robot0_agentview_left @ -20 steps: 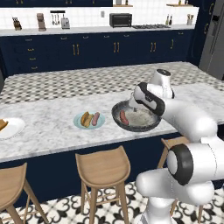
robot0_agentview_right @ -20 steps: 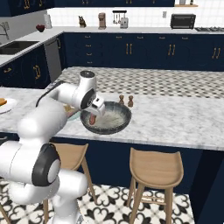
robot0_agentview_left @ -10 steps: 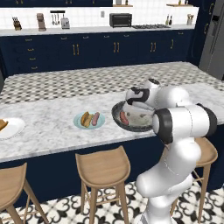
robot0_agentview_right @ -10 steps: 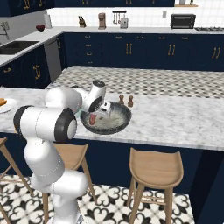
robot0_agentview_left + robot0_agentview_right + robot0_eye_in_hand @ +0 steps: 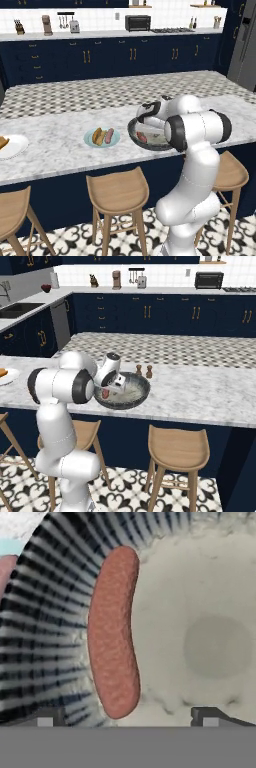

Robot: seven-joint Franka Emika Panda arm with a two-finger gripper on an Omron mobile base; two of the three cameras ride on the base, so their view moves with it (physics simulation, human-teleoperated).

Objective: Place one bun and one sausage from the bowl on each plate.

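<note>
Dark grey and ribbed, the bowl (image 5: 45, 637) near the counter's front edge is seen holding one reddish-brown sausage (image 5: 114, 632) against its pale inside. A bun and sausage are carried by the light blue plate (image 5: 101, 137). The gripper (image 5: 125, 717) is held wide apart above the sausage.

Navy cabinets (image 5: 100, 57), marble island (image 5: 60, 145), 3 wooden stools (image 5: 118, 192).

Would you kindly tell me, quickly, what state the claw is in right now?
Claw: open, holding nothing; it is down in the bowl, with the sausage lying ahead of its fingertips.
</note>
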